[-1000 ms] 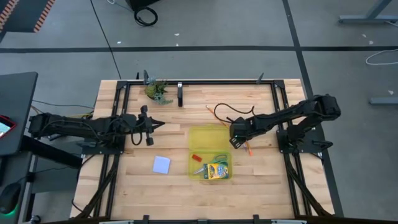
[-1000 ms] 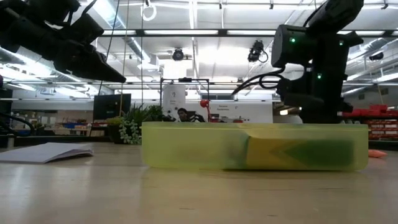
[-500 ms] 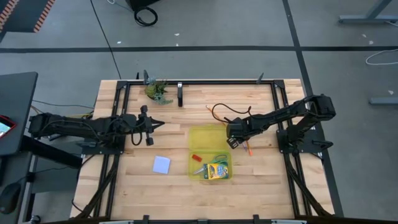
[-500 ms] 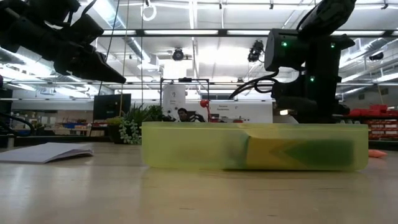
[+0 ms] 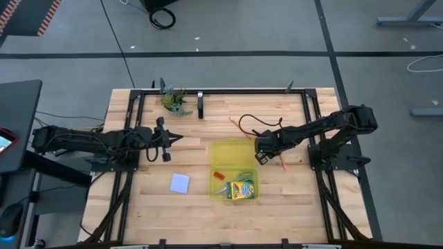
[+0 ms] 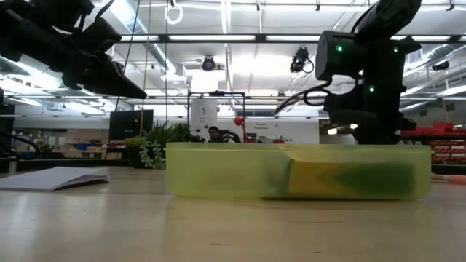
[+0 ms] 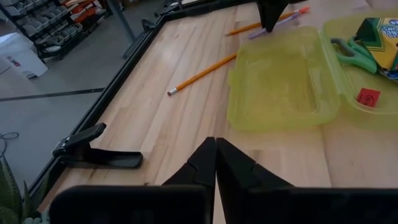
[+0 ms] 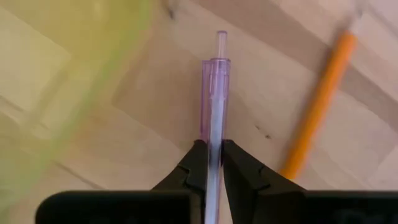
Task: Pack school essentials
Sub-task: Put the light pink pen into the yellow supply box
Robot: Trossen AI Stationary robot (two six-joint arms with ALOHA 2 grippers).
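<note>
The translucent yellow case (image 5: 232, 153) lies open in the middle of the table. In its near half lie the green-handled scissors (image 5: 241, 176), the crayon box (image 5: 242, 189) and the red eraser (image 5: 218, 174). The pale blue note pad (image 5: 179, 182) lies flat on the table to its left. My right gripper (image 5: 262, 157) is at the case's right side, shut on the purple pen (image 8: 214, 93), with an orange pencil (image 5: 282, 163) beside it. A second orange pencil (image 7: 202, 74) lies beyond the case. My left gripper (image 5: 178, 138) hovers shut left of the case. My right gripper pinches the purple pen's barrel (image 8: 212, 134) between its two fingers, which lie along the pen. One end of the pen sticks out past the fingertips (image 8: 198, 155). The fingers come from above, pointing down. Whether the pen is clear of the table, I cannot tell.
A leafy green clump (image 5: 174, 100) and a black clamp (image 5: 201, 105) sit at the far edge. A black frame (image 5: 221, 91) runs round the table. Bare wood lies near the front edge and right of the case.
My right gripper has shut on the purple pen beside the case. The orange pencil next to it has been nudged a little.
</note>
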